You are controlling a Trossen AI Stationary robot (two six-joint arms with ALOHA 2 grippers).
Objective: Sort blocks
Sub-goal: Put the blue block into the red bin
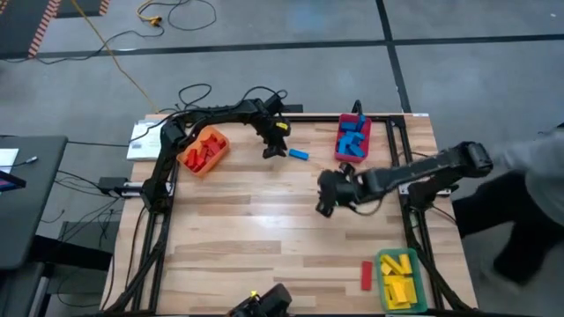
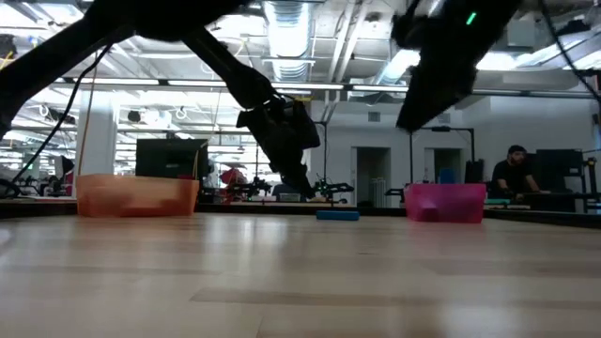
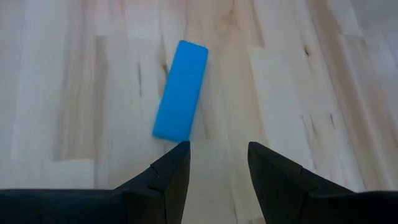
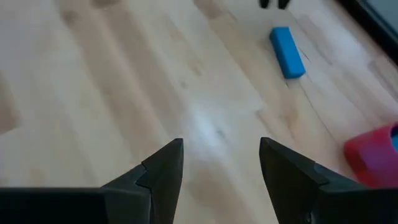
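A lone blue block (image 1: 300, 155) lies flat on the wooden table near its far edge; it also shows as a blue block (image 3: 180, 90) in the left wrist view. My left gripper (image 3: 217, 149) hovers just to the left of it, open and empty, also seen from above as the left gripper (image 1: 275, 150). My right gripper (image 1: 324, 204) hangs open and empty over the table's middle right, and shows in its wrist view as the right gripper (image 4: 221, 146) with the same blue block (image 4: 287, 52) farther off. A red block (image 1: 367, 275) lies flat at the near right.
An orange bin (image 1: 204, 151) with red blocks stands at the far left. A red bin (image 1: 352, 139) with blue blocks is at the far right. A green bin (image 1: 398, 277) with yellow blocks sits in the near right corner. The table's middle and near left are bare wood.
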